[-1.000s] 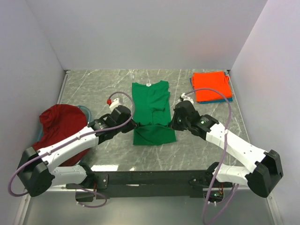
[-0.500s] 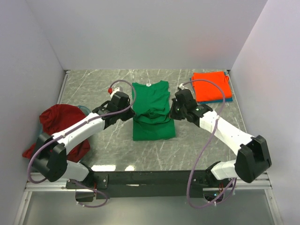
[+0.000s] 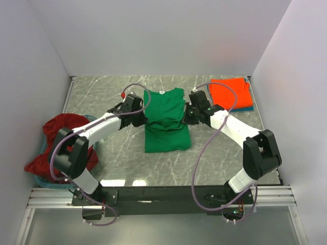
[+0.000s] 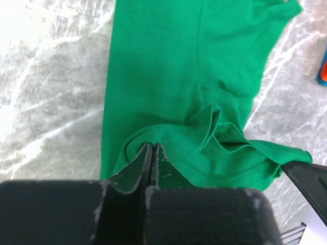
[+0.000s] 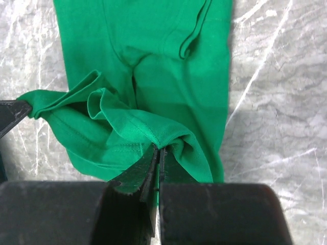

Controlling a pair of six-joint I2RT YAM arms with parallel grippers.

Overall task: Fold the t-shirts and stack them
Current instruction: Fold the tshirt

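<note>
Left gripper [image 4: 152, 151], right gripper [image 5: 158, 152]: seemingly pinched closed.

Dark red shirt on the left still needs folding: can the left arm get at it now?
Probably not yet: the left pincer is shut on the hem of the green shirt. Once it lets go, the dark red shirt lies close beside that arm.

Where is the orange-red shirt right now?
Top view: the orange-red shirt lies folded at the far right, atop a teal-blue shirt, right of the green shirt.

Lab cell, white walls [image 3: 153, 35], marble table [image 3: 214, 158]
</note>
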